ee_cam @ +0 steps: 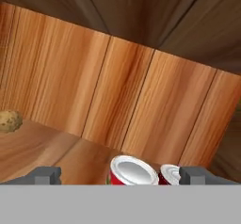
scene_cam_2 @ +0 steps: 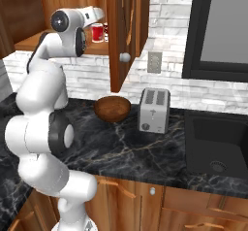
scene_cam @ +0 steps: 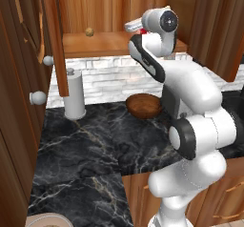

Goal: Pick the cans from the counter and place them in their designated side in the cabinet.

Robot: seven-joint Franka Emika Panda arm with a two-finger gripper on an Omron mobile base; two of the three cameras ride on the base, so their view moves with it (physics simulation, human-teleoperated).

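your claw (ee_cam: pixel 120 176) stands wide and empty over the two cans (ee_cam: pixel 133 171), which sit side by side at the right end of the cabinet (ee_cam: pixel 141 100) shelf. this looks like the release step; next, you back straight out without clipping them.

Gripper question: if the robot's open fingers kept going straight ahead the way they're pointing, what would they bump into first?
Probably the cabinet's panelled back wall. The open gripper points into the cabinet, with the two cans low between its fingertips, so it might brush their tops first; depth is hard to judge.
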